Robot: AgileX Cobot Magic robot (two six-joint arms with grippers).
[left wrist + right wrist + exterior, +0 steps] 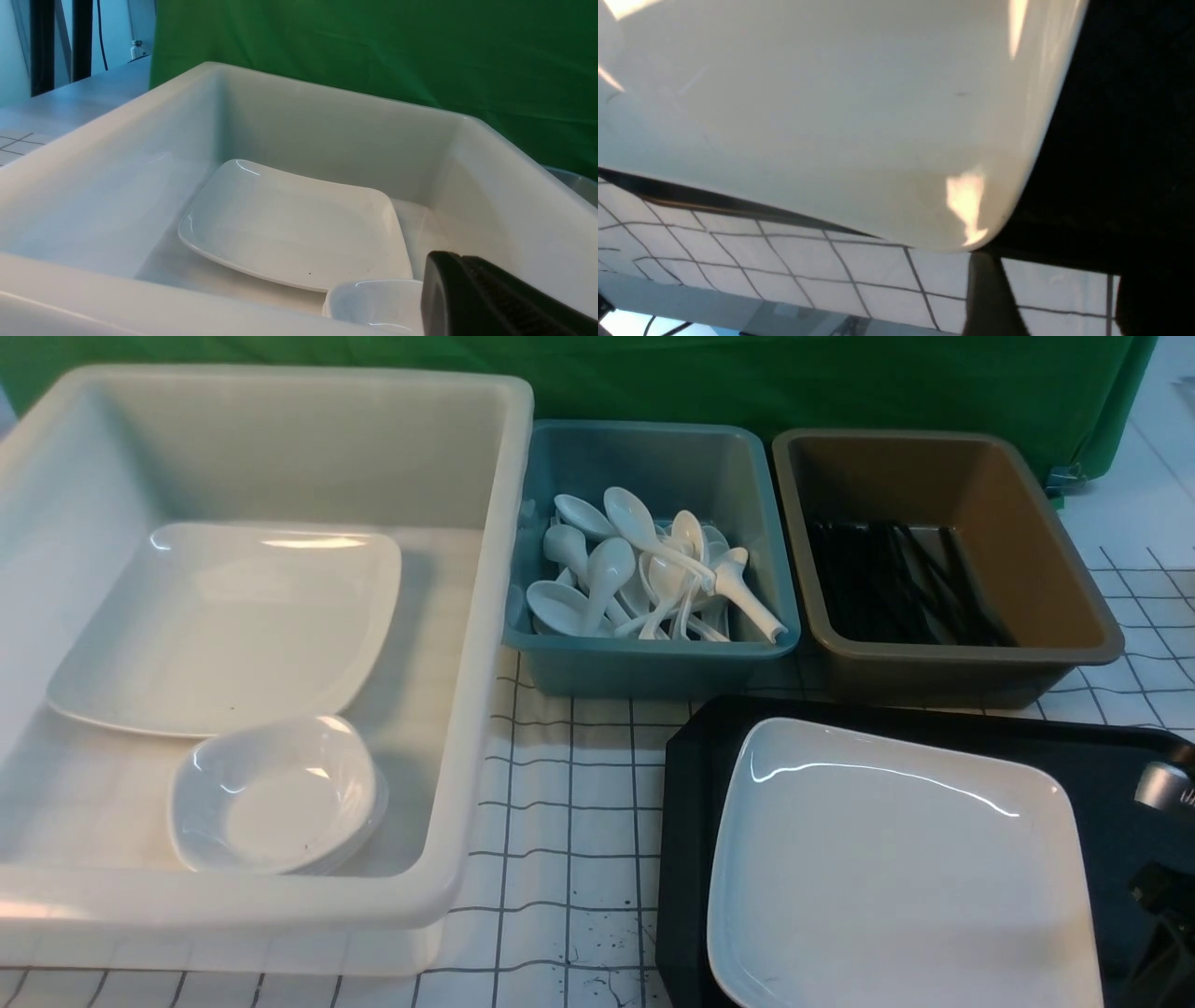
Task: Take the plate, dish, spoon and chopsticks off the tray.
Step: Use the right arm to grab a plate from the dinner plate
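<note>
The large white plate (896, 868) lies on the black tray (686, 821) at the front right. One rounded corner of the plate (831, 116) fills the right wrist view, with the dark tray (1120, 140) beside it. My right gripper (1069, 303) is open at that corner, and only checked cloth shows between its fingers. In the front view it sits at the tray's right edge (1162, 840). No dish, spoon or chopsticks show on the tray. Both black fingers (472, 294) of my left gripper show, shut together, above the white tub (504, 186).
The big white tub (485, 644) at left holds another white plate (233, 625) and stacked small dishes (275, 793). A teal tub (644, 663) holds several white spoons (644, 569). A brown tub (1074, 607) holds black chopsticks (896, 583). Green cloth hangs behind.
</note>
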